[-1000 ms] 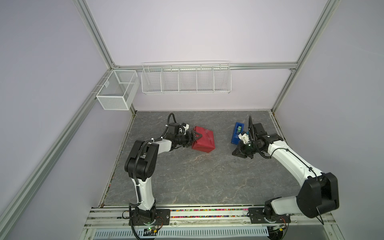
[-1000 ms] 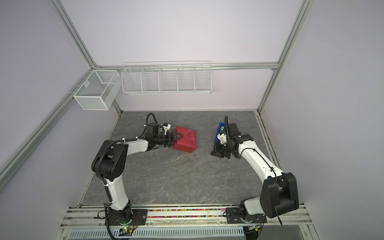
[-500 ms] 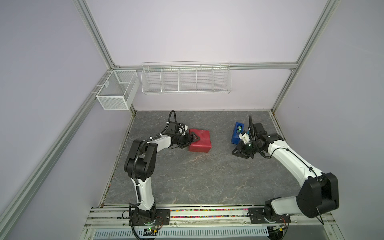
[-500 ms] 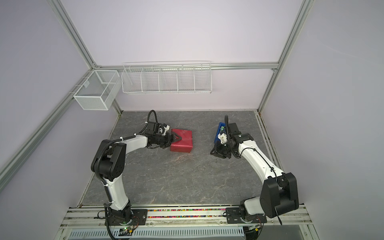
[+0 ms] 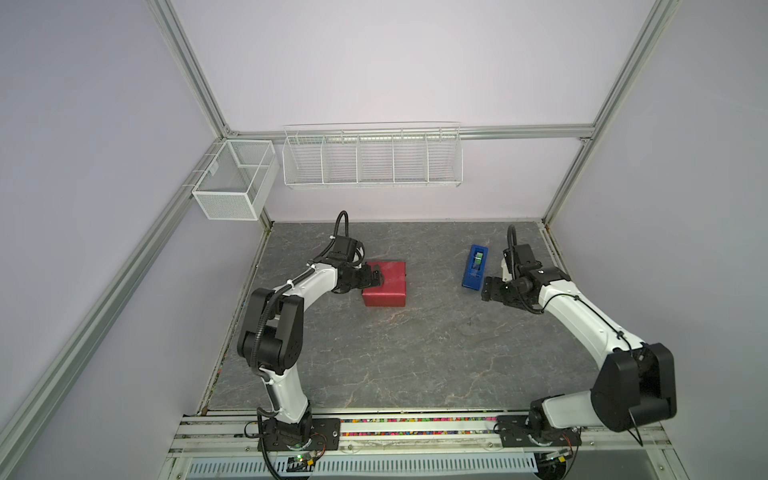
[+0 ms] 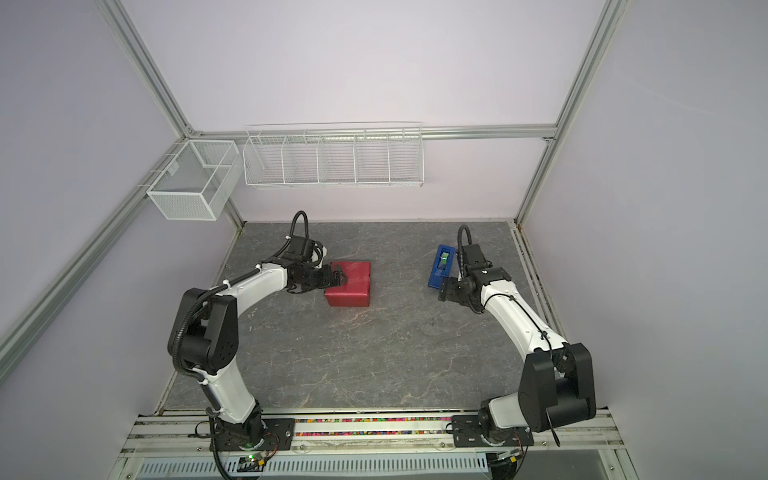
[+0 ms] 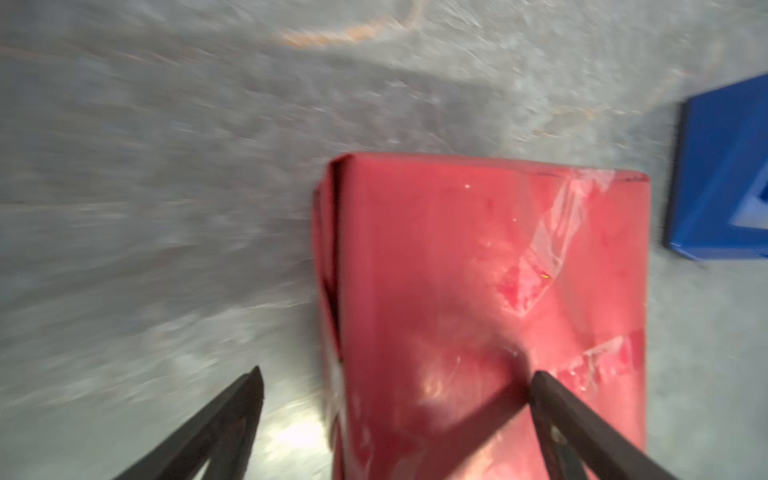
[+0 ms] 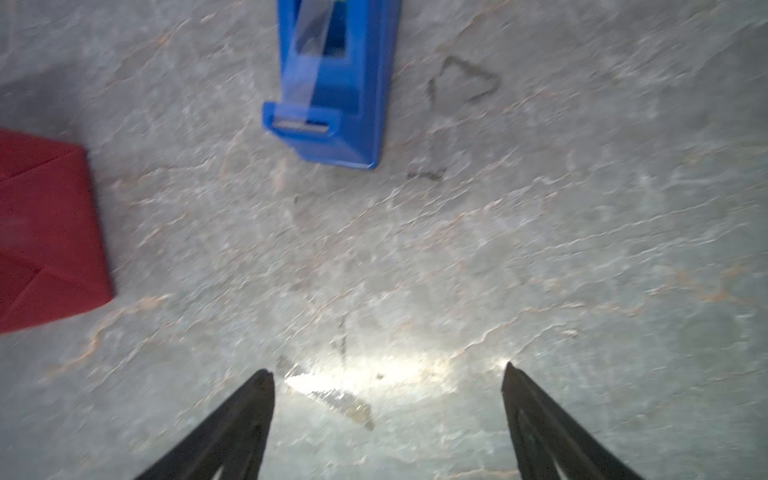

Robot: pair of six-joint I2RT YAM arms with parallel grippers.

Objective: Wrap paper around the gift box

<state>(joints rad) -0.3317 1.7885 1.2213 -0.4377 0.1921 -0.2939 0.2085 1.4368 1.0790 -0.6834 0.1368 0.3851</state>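
Note:
The paper point(image 5: 384, 283) point(image 6: 348, 283) is red and folded round a box shape that sits flat on the grey table; the gift box itself is hidden inside it. In the left wrist view, clear tape strips point(image 7: 548, 245) cross the wrapped paper point(image 7: 478, 291). My left gripper point(image 5: 376, 276) point(image 6: 338, 276) point(image 7: 399, 370) is open at the parcel's left edge, one finger over its top and the other over the table. My right gripper point(image 5: 487, 289) point(image 6: 443, 291) point(image 8: 387, 369) hangs open and empty over bare table, right of the parcel point(image 8: 41, 232).
A blue tape dispenser point(image 5: 474, 272) point(image 6: 441, 266) point(image 8: 336, 83) lies just beyond the right gripper. A scrap of clear tape point(image 8: 332, 399) lies on the table between the right fingers. Two white wire baskets point(image 5: 372, 156) point(image 5: 235, 178) hang on the back and left walls.
The parcel, tilted up in the left gripper a second ago, now lies flat, and the left jaws have spread wider. The right gripper has gone from shut to open.

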